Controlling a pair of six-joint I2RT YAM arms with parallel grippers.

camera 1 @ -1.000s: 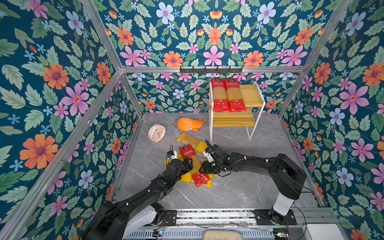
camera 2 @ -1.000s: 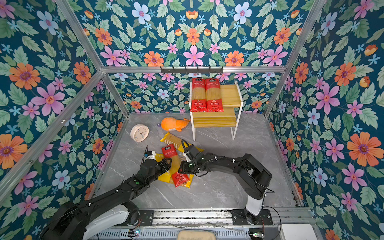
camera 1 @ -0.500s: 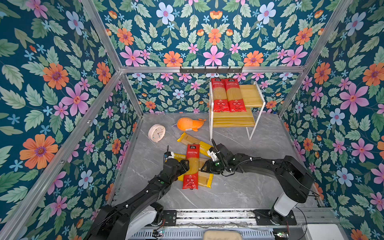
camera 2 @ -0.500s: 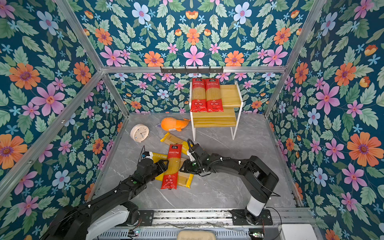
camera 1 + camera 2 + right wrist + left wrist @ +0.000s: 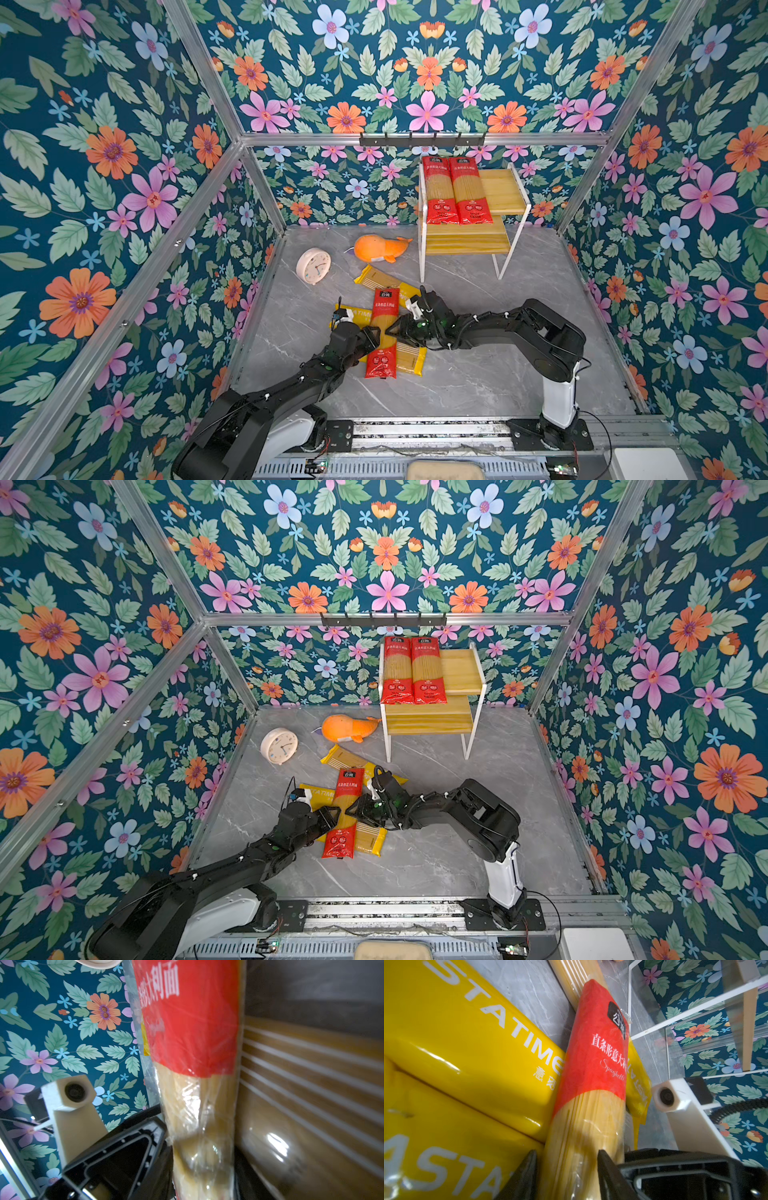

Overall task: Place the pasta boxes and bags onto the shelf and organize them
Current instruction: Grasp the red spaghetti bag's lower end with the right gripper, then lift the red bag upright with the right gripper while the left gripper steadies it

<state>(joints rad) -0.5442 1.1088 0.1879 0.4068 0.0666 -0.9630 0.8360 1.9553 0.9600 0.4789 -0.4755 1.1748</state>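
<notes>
A clear spaghetti pack with red ends (image 5: 385,309) (image 5: 348,796) lies crosswise on top of three yellow PASTATIME packs (image 5: 357,316) on the grey floor. My left gripper (image 5: 375,336) (image 5: 332,814) presses on its clear middle from the left. My right gripper (image 5: 395,330) (image 5: 356,808) holds the same stretch from the right. In the left wrist view the pack (image 5: 591,1084) runs between the two fingers of the left gripper (image 5: 566,1169). In the right wrist view its wrinkled film (image 5: 195,1043) is pinched by the right gripper (image 5: 202,1167). The shelf (image 5: 500,191) stands at the back with two red-ended packs (image 5: 455,189) on its top board.
An orange plush whale (image 5: 380,248) and a round white clock (image 5: 313,265) lie left of the shelf. A black hook rail (image 5: 422,139) hangs on the back wall. Flowered walls close in the floor on three sides.
The red-ended pack went from tilted in the right gripper to lying straight across the yellow packs. The left jaws have narrowed onto its middle.
</notes>
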